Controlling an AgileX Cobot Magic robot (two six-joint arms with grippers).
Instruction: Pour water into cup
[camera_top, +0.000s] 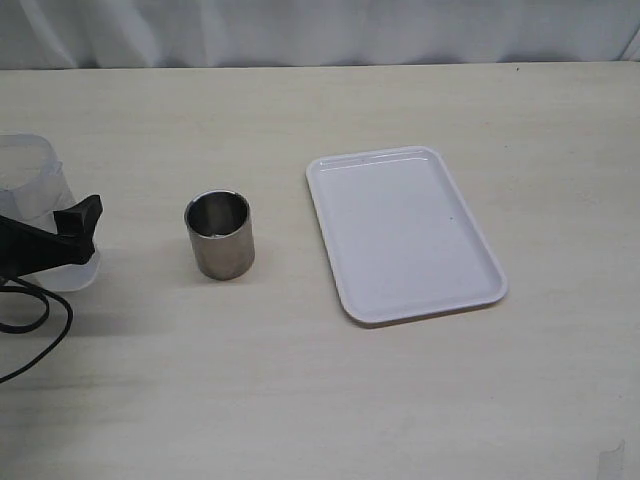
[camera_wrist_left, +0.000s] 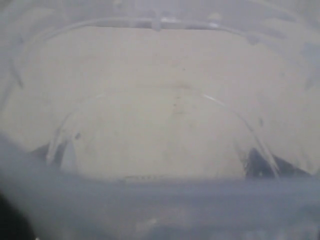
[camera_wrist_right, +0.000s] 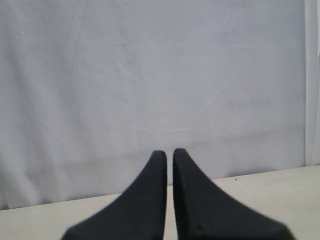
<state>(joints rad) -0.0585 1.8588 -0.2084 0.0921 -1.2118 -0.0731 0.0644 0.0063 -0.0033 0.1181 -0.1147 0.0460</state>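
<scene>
Well, the left gripper (camera_top: 62, 230) at the left edge of the table (camera_top: 300, 400) has its jaws spread wide round the translucent beaker (camera_top: 28, 175), one black finger across its front wall. I cannot tell whether it truly pinches it, nor make out any water through the blurred plastic. The cup (camera_top: 219, 236) stands upright near the beaker, between it and the white tray (camera_top: 400, 230), touching neither, while the right gripper (camera_wrist_right: 169, 156) is clenched on nothing.
</scene>
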